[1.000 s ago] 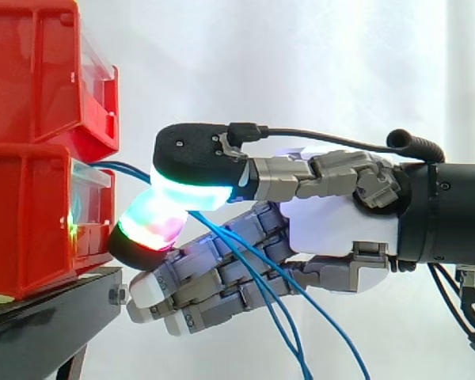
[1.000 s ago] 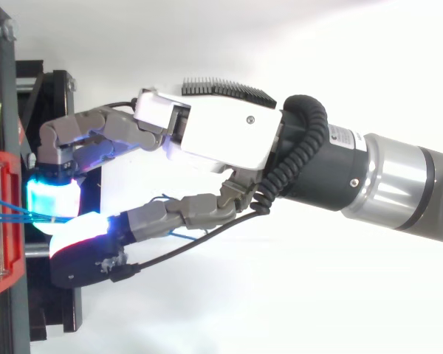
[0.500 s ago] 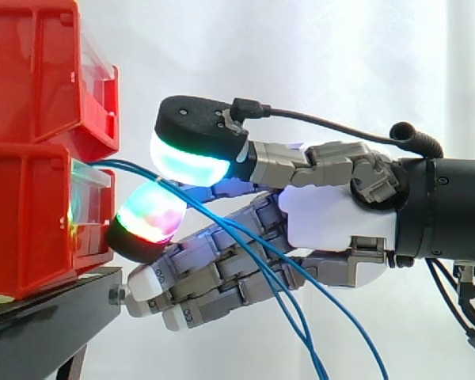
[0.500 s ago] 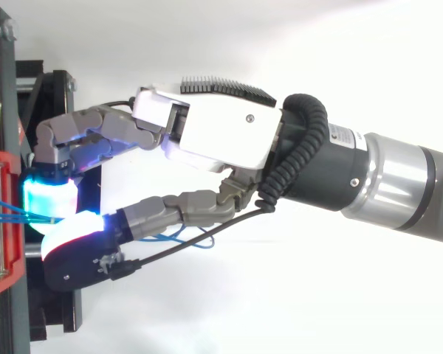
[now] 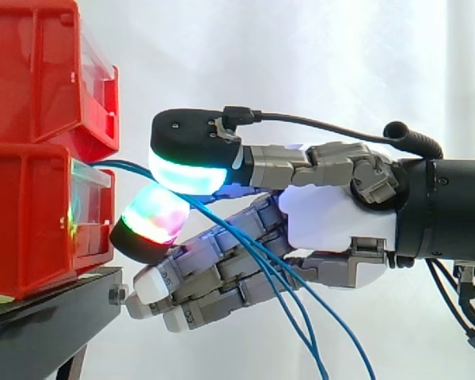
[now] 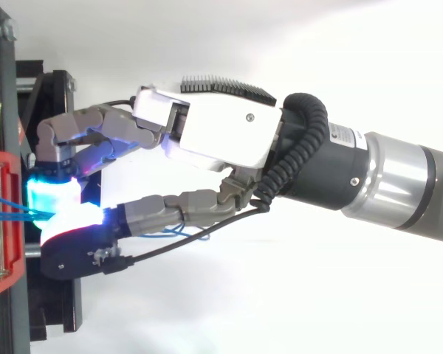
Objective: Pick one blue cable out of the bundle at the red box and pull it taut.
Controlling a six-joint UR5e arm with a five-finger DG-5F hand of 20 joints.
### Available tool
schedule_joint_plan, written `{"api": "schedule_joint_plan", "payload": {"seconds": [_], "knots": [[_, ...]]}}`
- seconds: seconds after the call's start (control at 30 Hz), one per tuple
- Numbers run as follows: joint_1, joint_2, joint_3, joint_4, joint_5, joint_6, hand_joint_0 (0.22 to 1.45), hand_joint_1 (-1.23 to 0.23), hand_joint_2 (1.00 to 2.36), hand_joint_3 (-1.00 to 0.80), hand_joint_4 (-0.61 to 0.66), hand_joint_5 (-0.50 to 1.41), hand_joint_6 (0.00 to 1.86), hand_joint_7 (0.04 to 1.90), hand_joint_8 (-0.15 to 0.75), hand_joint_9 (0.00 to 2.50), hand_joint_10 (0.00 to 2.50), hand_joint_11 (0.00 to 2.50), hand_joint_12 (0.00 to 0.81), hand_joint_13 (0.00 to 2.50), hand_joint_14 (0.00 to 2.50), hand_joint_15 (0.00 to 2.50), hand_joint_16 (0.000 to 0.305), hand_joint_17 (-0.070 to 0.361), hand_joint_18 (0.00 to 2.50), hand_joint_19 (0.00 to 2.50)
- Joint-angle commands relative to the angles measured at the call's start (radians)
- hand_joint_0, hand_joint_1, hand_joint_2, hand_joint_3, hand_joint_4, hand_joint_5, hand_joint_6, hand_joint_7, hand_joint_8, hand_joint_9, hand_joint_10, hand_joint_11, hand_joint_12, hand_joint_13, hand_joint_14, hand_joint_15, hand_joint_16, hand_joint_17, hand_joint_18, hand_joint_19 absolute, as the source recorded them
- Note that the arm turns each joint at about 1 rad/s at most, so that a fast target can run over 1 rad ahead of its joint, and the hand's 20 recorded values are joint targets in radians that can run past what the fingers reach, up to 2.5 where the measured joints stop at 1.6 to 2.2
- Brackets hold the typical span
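Here, we see the hand (image 5: 332, 218) by the red box (image 5: 32, 214), its fingers (image 5: 186, 162) narrowed again onto the blue cables (image 5: 123, 165), which hang slack, not yet taut.

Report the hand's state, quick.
Hand: closed, its pads pinching the blue cables just off the red box.

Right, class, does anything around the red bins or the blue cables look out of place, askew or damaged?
Nothing looks damaged or spilled. One oddity: several blue cables, not one, run from the lower red bin between the robot hand's glowing pads, then droop slack below it.
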Motion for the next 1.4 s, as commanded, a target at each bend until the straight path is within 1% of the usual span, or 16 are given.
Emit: {"api": "schedule_joint_plan", "payload": {"seconds": [0.0,0.23,0.57,0.7,0.83,0.9,0.93,0.97,1.13,1.23,1.27,1.3,1.33,1.37], "knots": [[0.001,0.0,-0.001,0.003,0.0,0.0,0.58,-0.65,1.02,-0.18,0.31,-0.14,0.68,1.28,0.357,0.8,0.02,0.54,0.416,0.47,0.0,0.09,0.069,0.155,0.4,0.12],[-0.001,0.0,-0.001,-0.001,0.0,0.002,0.58,-0.68,1.02,-0.18,0.31,-0.15,0.69,1.26,0.351,0.79,0.02,0.56,0.417,0.48,0.0,0.09,0.069,0.155,0.41,0.12],[-0.001,0.002,0.001,-0.01,0.0,0.005,0.58,-0.69,1.02,-0.18,0.32,-0.15,0.7,1.25,0.35,0.8,0.02,0.58,0.415,0.49,0.0,0.1,0.068,0.154,0.42,0.11],[-0.001,0.003,0.001,-0.016,-0.005,0.018,0.59,-0.69,1.02,-0.19,0.32,-0.15,0.7,1.25,0.354,0.83,0.02,0.66,0.416,0.5,0.0,0.1,0.068,0.154,0.43,0.12],[-0.001,0.003,0.009,-0.067,-0.005,0.041,0.59,-0.69,1.02,-0.19,0.32,-0.15,0.7,1.26,0.353,0.85,0.02,0.71,0.419,0.5,0.0,0.11,0.069,0.154,0.43,0.12],[-0.001,0.009,0.022,-0.131,-0.005,0.051,0.59,-0.69,1.02,-0.19,0.31,-0.15,0.7,1.25,0.353,0.86,0.02,0.72,0.42,0.5,0.0,0.11,0.068,0.154,0.43,0.12],[-0.001,0.011,0.025,-0.142,-0.006,0.052,0.59,-0.69,1.02,-0.19,0.32,-0.15,0.7,1.25,0.353,0.86,0.02,0.75,0.419,0.5,0.0,0.11,0.068,0.154,0.43,0.12],[-0.001,0.017,0.029,-0.174,-0.002,0.055,0.59,-0.69,1.02,-0.19,0.32,-0.15,0.7,1.25,0.354,0.87,0.02,0.76,0.419,0.51,0.0,0.11,0.069,0.154,0.44,0.12],[-0.001,0.032,0.03,-0.201,-0.002,0.055,0.59,-0.69,1.02,-0.19,0.31,-0.15,0.7,1.25,0.354,0.9,0.02,0.89,0.42,0.51,0.0,0.12,0.069,0.154,0.44,0.12],[-0.001,0.04,0.03,-0.211,-0.005,0.055,0.59,-0.69,1.02,-0.19,0.31,-0.16,0.7,1.24,0.347,0.94,0.02,1.06,0.421,0.52,0.0,0.13,0.069,0.154,0.44,0.12],[-0.001,0.04,0.03,-0.211,-0.005,0.055,0.59,-0.69,1.02,-0.2,0.31,-0.16,0.7,1.24,0.343,0.95,0.02,1.08,0.421,0.52,0.0,0.14,0.069,0.154,0.45,0.12],[-0.001,0.049,0.03,-0.228,-0.005,0.052,0.59,-0.69,1.02,-0.19,0.31,-0.16,0.71,1.23,0.346,0.95,0.02,1.08,0.421,0.52,0.0,0.14,0.069,0.154,0.44,0.12],[-0.001,0.049,0.03,-0.231,-0.005,0.052,0.59,-0.69,1.02,-0.19,0.31,-0.16,0.71,1.24,0.345,0.95,0.02,1.1,0.421,0.52,0.01,0.14,0.068,0.154,0.45,0.13],[-0.001,0.058,0.03,-0.237,-0.005,0.052,0.59,-0.69,1.02,-0.19,0.31,-0.16,0.71,1.24,0.342,0.96,0.02,1.13,0.421,0.52,0.01,0.14,0.068,0.154,0.45,0.13]]}}
